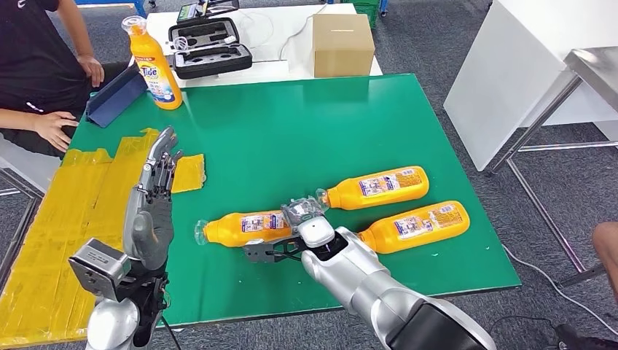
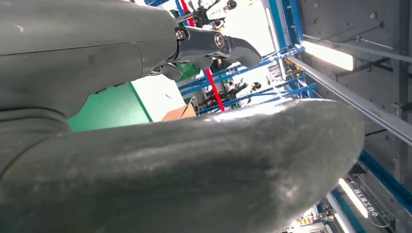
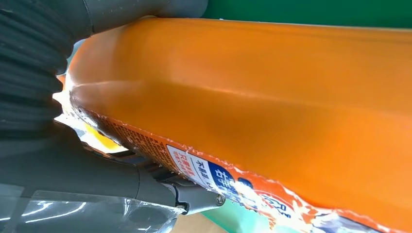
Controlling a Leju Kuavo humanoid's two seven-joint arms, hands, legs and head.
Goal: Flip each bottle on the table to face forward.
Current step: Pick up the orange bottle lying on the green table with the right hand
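the right hand (image 1: 291, 244) is gripping the lower-left bottle (image 1: 244, 227) to roll its label forward, while the left hand (image 1: 157, 182) is idling, fingers spread.

Glossy orange plastic bottle (image 3: 272, 82); matt green table (image 1: 291, 131) surface.

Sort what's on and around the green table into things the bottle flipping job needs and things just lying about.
Job:
left bottle, gripped by the right robot hand
middle bottle
right bottle
upright bottle

Lying about:
cardboard box
black case
blue folder
yellow tape
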